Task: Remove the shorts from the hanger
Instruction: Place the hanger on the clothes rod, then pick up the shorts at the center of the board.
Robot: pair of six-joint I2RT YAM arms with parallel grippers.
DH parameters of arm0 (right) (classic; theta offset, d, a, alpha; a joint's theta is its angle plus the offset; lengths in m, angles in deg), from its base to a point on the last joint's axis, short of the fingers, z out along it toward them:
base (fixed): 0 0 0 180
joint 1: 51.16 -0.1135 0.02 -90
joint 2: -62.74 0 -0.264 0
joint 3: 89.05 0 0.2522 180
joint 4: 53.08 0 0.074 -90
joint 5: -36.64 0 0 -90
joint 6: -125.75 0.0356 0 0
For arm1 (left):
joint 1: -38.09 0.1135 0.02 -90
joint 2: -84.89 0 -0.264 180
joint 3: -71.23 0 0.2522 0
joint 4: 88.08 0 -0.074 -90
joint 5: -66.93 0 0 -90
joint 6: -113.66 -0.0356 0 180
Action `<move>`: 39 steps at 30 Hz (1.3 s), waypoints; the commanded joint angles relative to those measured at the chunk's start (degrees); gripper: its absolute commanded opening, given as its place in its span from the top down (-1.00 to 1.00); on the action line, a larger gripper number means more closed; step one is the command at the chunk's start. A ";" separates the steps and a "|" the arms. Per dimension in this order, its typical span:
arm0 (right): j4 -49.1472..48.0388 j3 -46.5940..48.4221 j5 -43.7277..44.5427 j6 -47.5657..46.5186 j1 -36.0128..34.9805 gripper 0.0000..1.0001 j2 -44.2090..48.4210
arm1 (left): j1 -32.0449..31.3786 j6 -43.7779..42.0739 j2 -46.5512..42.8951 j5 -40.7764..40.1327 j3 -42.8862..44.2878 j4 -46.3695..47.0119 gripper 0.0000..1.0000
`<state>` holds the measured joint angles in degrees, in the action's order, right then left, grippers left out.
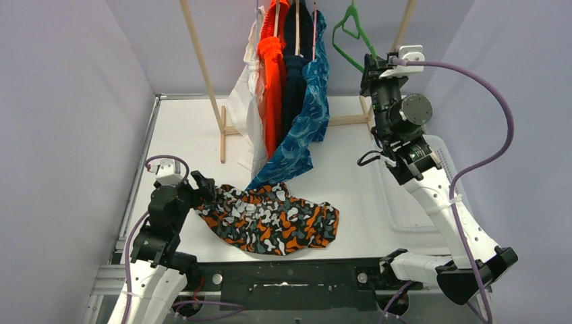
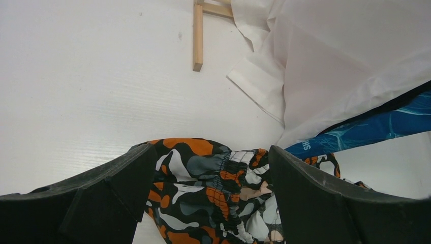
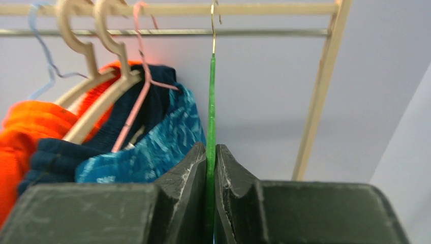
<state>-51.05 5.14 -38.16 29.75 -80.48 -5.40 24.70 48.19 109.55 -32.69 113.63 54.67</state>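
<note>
You are working on a white table (image 1: 182,135) closed in by pale lavender walls (image 1: 67,101). Nearest you, on the left side, the left gripper (image 1: 204,191) sits low over the table with its jaws spread wide. In its wrist view the two dark fingers (image 2: 117,183) stand on either side of the gathered waistband of the camouflage shorts (image 1: 270,219), and you cannot tell whether they touch the cloth. That pair is on no hanger: it lies crumpled on the table near the front edge, left of centre, its far edge meeting the trailing hem of the blue leaf-patterned shorts (image 1: 307,115). Beyond it stands the wooden rack (image 1: 222,128), where four pairs hang pressed side by side. From left to right they are the white shorts (image 1: 246,108), the orange shorts (image 1: 272,74), the navy shorts (image 1: 293,81) and the blue leaf-patterned pair, which hangs lowest and reaches the table. The right wrist view shows their pale hangers (image 3: 96,107) and a pink one (image 3: 145,81) hooked over the rail (image 3: 254,8). Farthest off, high on the right, the right gripper (image 1: 373,67) is clamped tight on the green hanger (image 1: 351,30). This hanger hangs from the same rail by a gold hook, a little apart from the clothes.
</note>
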 commanded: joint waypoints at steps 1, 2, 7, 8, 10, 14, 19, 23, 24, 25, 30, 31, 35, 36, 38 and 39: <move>6.71 2.86 0.26 6.08 3.44 1.00 -1.13 | 0.38 0.16 -0.23 -0.12 0.27 2.17 -0.63; 7.01 1.99 0.11 6.76 3.87 1.00 -0.93 | 0.38 0.16 -0.23 -0.05 0.27 2.18 -0.63; 10.49 0.19 -2.38 10.41 6.28 0.84 -0.57 | 0.39 -0.01 -0.32 0.34 0.18 2.30 -0.63; 11.58 0.50 -2.48 11.13 6.52 0.70 -0.59 | 0.39 -0.01 -0.40 0.31 0.18 2.26 -0.63; 13.25 0.78 -2.53 11.81 6.75 0.33 -0.34 | 0.45 -0.01 -0.41 0.37 0.18 2.28 -0.63; 15.18 -0.03 -2.57 12.30 7.00 -0.05 1.34 | 0.38 0.14 -0.58 -0.31 0.10 2.20 -0.63; 19.05 -3.79 -3.05 14.53 7.02 -0.51 6.76 | 0.38 0.16 -0.80 -1.26 -0.06 2.26 -0.63; 23.20 -8.87 -3.78 19.77 7.00 -0.65 12.84 | 0.43 0.25 -1.09 -2.27 -0.25 2.32 -0.63; 24.09 -10.46 -4.09 20.86 7.00 -0.67 14.63 | 0.45 0.32 -1.17 -2.43 -0.24 2.22 -0.63; 24.45 -12.19 -4.47 21.94 6.95 -0.68 16.48 | 0.48 0.40 -1.26 -2.60 -0.18 2.11 -0.63; 20.32 -25.83 -6.34 24.50 6.97 -0.78 27.23 | 0.56 0.67 -0.79 -2.63 -0.19 2.04 -0.63; 20.57 -27.51 -8.09 25.50 6.97 -0.79 28.59 | 0.56 0.69 -0.64 -2.47 -0.24 2.04 -0.65; 16.83 -35.73 -21.88 27.25 6.93 -0.83 32.60 | 0.82 0.98 0.17 -2.18 0.00 1.73 -0.69; 14.61 -38.07 -25.69 28.08 6.92 -0.84 33.12 | 0.86 1.03 0.27 -2.23 0.01 1.69 -0.69; 6.88 -42.94 -33.23 28.64 6.82 -0.85 33.06 | 0.98 1.12 0.28 -2.32 0.01 1.66 -0.69; 3.37 -45.09 -35.67 28.97 6.47 -0.85 32.47 | 0.99 1.13 0.30 -2.32 -0.07 1.69 -0.69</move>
<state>-33.08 -33.38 -56.93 55.92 -73.64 27.67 25.18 48.87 109.73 -34.64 113.20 54.56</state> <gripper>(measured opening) 0.922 0.843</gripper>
